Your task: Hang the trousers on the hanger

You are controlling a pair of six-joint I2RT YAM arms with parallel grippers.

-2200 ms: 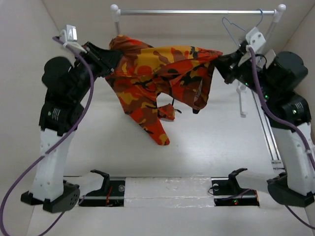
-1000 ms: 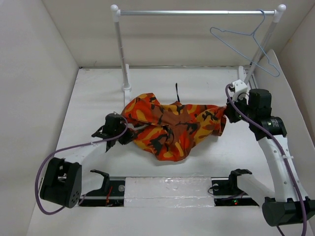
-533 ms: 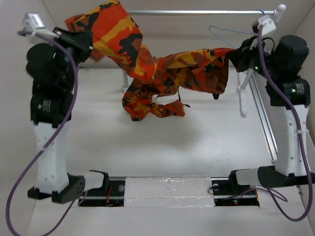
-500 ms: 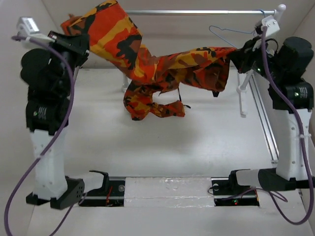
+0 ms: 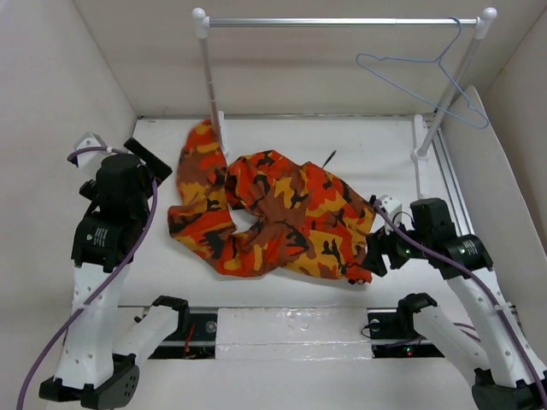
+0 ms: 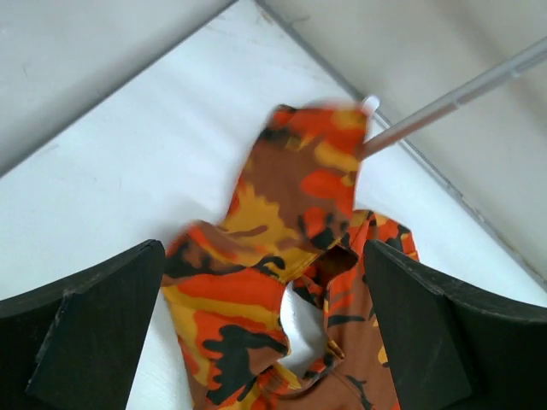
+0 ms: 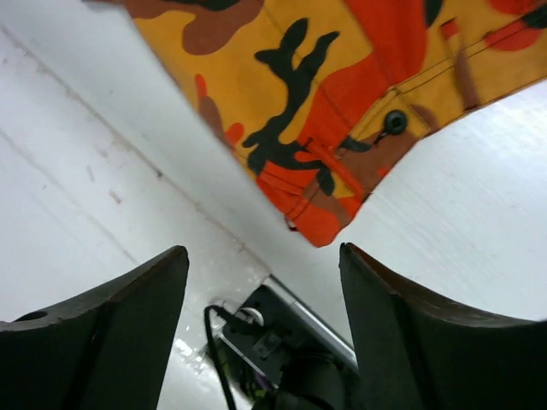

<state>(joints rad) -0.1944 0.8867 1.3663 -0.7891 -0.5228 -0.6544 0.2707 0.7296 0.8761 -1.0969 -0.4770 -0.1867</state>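
The trousers (image 5: 273, 213) lie crumpled mid-table (image 5: 342, 145), one leg reaching the far edge. The hanger (image 5: 438, 61) hangs over the far right corner. The left gripper (image 6: 263, 252) and right gripper (image 7: 263, 256) are released, empty.

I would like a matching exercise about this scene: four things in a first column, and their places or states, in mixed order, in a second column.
Column one:
1. trousers
2. hanger
3. left pincer
4. right pincer

Column two:
A. open, facing a waistband button
B. hooked on the rail, bare
C. lying crumpled on the table
D. open, facing a trouser leg beside a white post

Pairs: 1-C, 2-B, 3-D, 4-A.
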